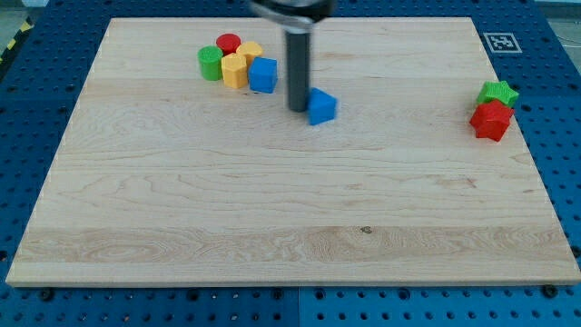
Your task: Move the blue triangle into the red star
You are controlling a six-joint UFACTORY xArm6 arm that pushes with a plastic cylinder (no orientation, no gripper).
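The blue triangle (322, 106) lies on the wooden board (290, 218) a little above the middle, towards the view's top. My tip (298, 110) stands right against its left side, touching or nearly touching it. The red star (491, 120) sits far off at the view's right edge of the board, with a green star (498, 93) just above it and touching it.
A cluster sits at the view's top left of my tip: a green cylinder (211, 63), a red cylinder (228, 44), two yellow blocks (235, 70) (250, 52) and a blue cube (263, 74). A marker tag (500, 42) lies off the board's top right corner.
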